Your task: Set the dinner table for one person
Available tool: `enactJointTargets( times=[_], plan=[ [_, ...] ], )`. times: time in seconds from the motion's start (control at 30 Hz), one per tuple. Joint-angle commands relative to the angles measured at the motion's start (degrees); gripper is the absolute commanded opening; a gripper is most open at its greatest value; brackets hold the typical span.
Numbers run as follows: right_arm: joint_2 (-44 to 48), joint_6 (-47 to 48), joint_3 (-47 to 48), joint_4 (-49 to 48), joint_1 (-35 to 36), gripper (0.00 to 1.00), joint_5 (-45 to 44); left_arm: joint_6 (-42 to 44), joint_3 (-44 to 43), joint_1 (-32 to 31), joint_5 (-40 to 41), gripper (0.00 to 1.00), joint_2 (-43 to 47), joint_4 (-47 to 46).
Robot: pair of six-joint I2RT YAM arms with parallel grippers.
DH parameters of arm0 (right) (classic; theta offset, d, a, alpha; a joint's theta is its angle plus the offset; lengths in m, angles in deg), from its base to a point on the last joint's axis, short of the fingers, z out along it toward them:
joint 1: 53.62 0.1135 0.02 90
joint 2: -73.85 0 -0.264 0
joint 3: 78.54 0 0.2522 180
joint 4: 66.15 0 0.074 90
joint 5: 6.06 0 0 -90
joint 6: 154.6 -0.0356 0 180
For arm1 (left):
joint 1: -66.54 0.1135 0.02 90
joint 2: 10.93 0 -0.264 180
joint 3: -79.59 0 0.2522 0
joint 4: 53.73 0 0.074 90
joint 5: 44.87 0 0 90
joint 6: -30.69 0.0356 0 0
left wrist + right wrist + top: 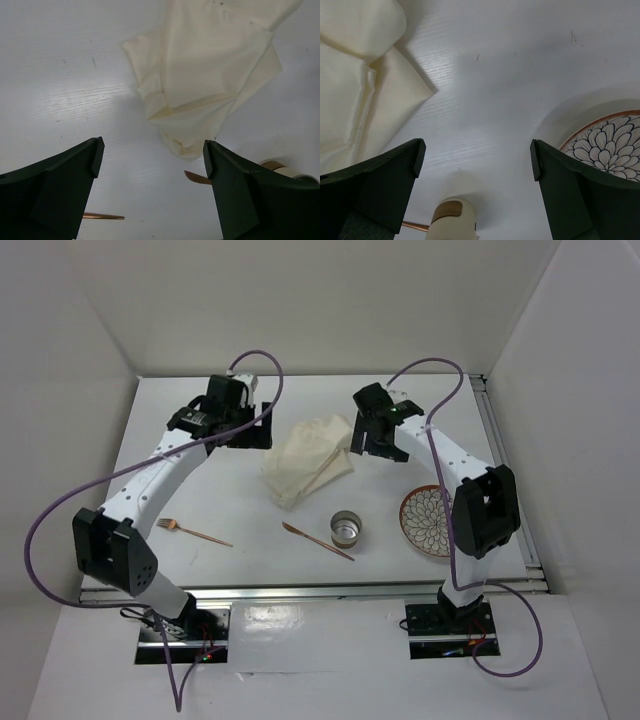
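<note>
The white dinner table [200,470] holds a crumpled cream cloth placemat [308,458] at its middle. A patterned plate [427,521] lies at the right, a metal cup [347,528] in front of the cloth, a copper knife [318,541] beside the cup and a copper fork [195,532] at the left. My left gripper [252,432] hovers open and empty just left of the cloth [210,75]. My right gripper [376,444] hovers open and empty just right of the cloth [355,85], with the plate [610,142] and the cup [452,220] in its view.
Metal rails [510,480] run along the table's right and near edges. White walls close in the back and sides. In the left wrist view the knife tip [196,178] and the fork handle [102,216] show low between the fingers.
</note>
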Motion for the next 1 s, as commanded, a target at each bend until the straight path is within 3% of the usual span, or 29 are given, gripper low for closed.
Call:
enactJointTargets(
  times=[0.0,0.17,0.2,0.23,0.3,0.43,0.57,0.97],
  plan=[
    [1.56,1.23,-0.48,-4.75,0.85,1.0,3.2,-2.19,-3.05,0.13,-0.78,1.0,-2.4,1.15],
    [2.08,2.9,0.04,-9.48,0.85,0.98,10.93,-4.91,-4.98,2.14,-2.17,1.0,-4.42,1.15],
    [2.6,2.9,-0.48,-10.72,0.85,0.96,12.34,-6.14,-4.98,3.02,-3.84,0.95,-4.43,1.15],
    [2.61,2.9,-0.48,-12.04,0.85,0.84,13.74,-6.93,-4.98,4.25,-10.03,0.9,-5.04,1.76],
    [4.45,2.9,-2.59,-16.69,0.85,0.76,18.31,-7.99,-3.32,8.11,-16.74,0.88,-5.04,0.2],
    [4.11,1.42,-3.74,-21.72,0.24,0.75,26.23,-11.06,1.95,11.91,-24.59,0.88,-3.9,-4.38],
    [-4.13,-0.69,3.09,-19.88,0.24,0.73,31.24,-11.6,3.97,12.7,-29.33,0.89,-5.47,-4.38],
    [-11.97,-7.11,4.09,-21.54,-1.6,0.78,30.72,-14.58,14.96,12.7,-36.81,0.96,-9.61,-9.13]
  ],
)
